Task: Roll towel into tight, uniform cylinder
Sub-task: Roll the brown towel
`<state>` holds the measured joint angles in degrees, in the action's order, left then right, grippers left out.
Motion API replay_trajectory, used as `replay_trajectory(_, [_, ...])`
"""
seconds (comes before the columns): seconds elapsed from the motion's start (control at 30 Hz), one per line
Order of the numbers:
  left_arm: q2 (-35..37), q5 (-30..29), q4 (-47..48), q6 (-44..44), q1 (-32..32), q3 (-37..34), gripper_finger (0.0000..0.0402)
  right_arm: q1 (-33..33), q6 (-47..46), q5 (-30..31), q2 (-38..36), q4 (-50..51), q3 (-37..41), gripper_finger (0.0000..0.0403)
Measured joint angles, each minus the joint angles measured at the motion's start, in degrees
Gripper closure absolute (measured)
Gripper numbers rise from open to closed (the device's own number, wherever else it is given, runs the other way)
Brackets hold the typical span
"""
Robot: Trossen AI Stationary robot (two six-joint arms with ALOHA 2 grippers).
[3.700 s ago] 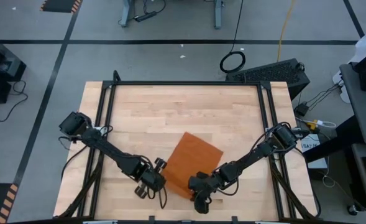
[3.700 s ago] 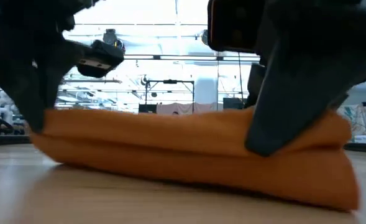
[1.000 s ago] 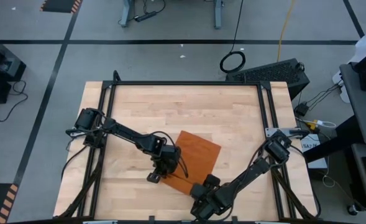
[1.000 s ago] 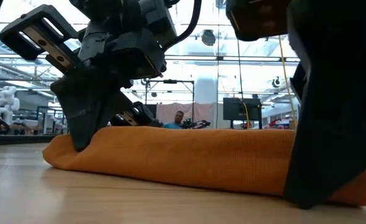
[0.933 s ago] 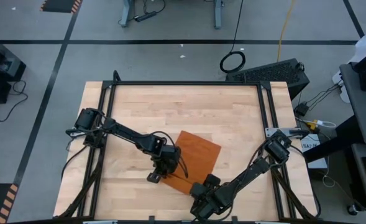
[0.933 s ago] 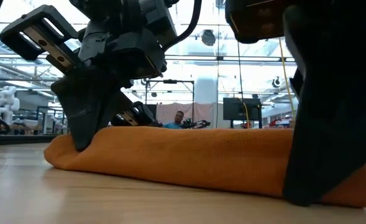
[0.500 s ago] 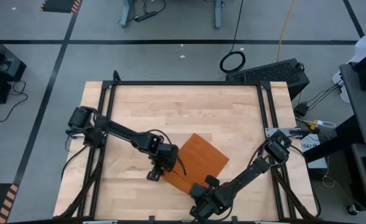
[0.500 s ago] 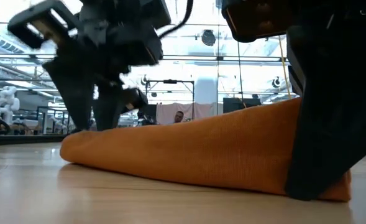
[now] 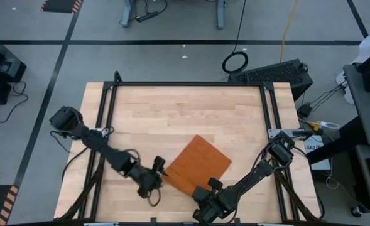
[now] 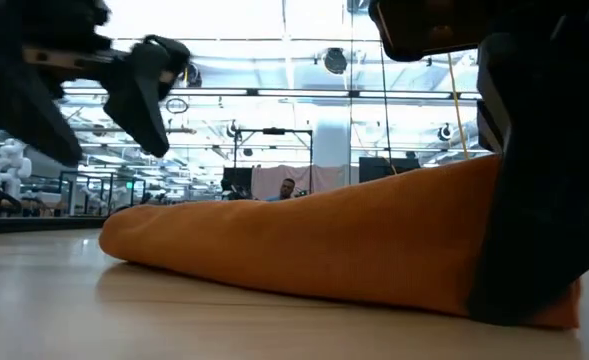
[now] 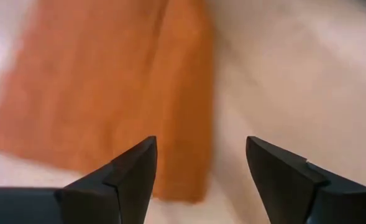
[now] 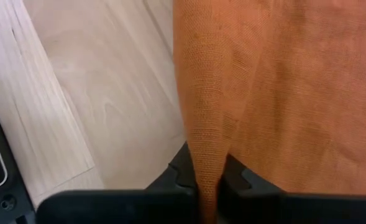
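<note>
The rust-orange towel lies toward the near edge of the wooden table, partly folded, and its left end rests on the wood. My left gripper hangs open just left of the towel and above the table, with nothing between its fingers. Seen from that wrist, the towel is ahead of the fingers. My right gripper is at the towel's near edge, shut on the cloth. In the low view its dark body hides the towel's right end. My right gripper pinches a raised fold of the towel between its two fingers, at the towel's near edge. The fingers come steeply from above, slanting in from the near right. The cloth rises toward the hold, and the towel's left end stays on the table.
Black frame rails run along the table's left, right and far sides. Bare wood lies behind and to the left of the towel. A black box and cables sit on the floor past the far right corner. A person shows far back in the room.
My left gripper has let go of the towel's left end, opened, risen, and drawn back toward the table's left and near edge. The towel's right end has lifted at my right gripper while its left end has stayed on the wood. The flat part has swung slightly right.
</note>
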<state>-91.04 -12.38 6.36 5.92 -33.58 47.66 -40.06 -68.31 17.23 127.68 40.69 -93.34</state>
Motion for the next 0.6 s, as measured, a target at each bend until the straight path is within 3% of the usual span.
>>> replay_trajectory(0.1, [-0.01,-7.38,-3.98,3.24,-3.28,-2.19,0.0149,-0.08,0.02,-0.17,0.00,-0.04,0.00,0.0395])
replay_trajectory(0.43, [-5.83,-9.70,-7.72,7.86,-1.88,-2.89,0.0080,-0.12,0.44,-0.42,0.00,-0.09,0.00,0.0395])
replay_trajectory(0.6, [-8.05,-7.66,-8.98,10.50,0.86,-2.87,0.0094,-0.12,1.22,-0.46,-0.01,-0.02,0.00,0.0395])
